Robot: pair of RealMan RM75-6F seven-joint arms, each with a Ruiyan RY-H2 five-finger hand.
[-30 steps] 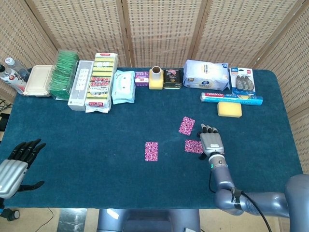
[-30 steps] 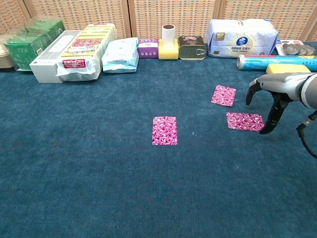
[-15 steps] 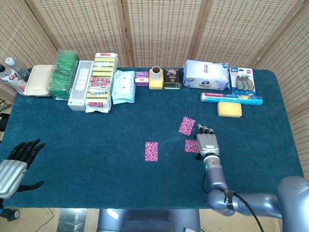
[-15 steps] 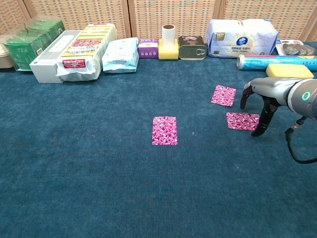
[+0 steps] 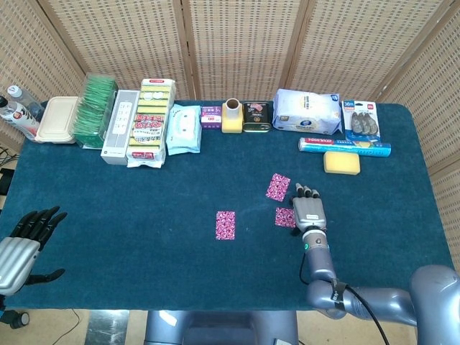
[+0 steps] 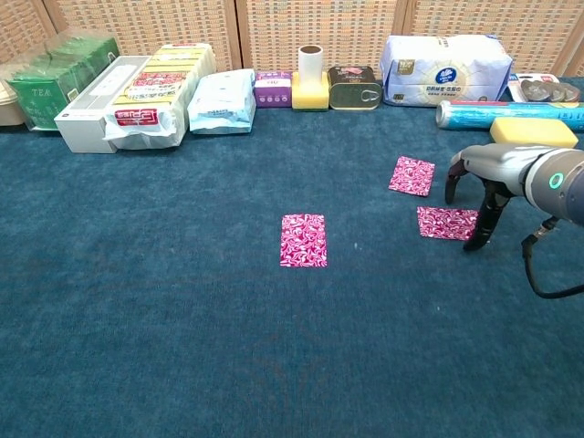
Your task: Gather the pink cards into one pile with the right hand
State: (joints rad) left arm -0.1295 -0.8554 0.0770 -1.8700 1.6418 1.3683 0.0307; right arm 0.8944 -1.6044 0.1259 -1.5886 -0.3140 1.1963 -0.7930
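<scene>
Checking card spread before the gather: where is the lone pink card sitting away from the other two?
In both views the lone pink card lies flat near the table's middle, left of the two cards by the right hand.

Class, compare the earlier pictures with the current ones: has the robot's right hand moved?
Yes. The right hand has shifted left, toward the nearest patterned pink card on the blue cloth, whose right edge it now overlaps in the chest view.

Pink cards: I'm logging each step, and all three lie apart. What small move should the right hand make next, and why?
Probably press the fingertips down on the nearest pink card and slide it left toward the upper card. The right hand arches over that card's right edge, holding nothing, and the middle card lies farther off.
</scene>
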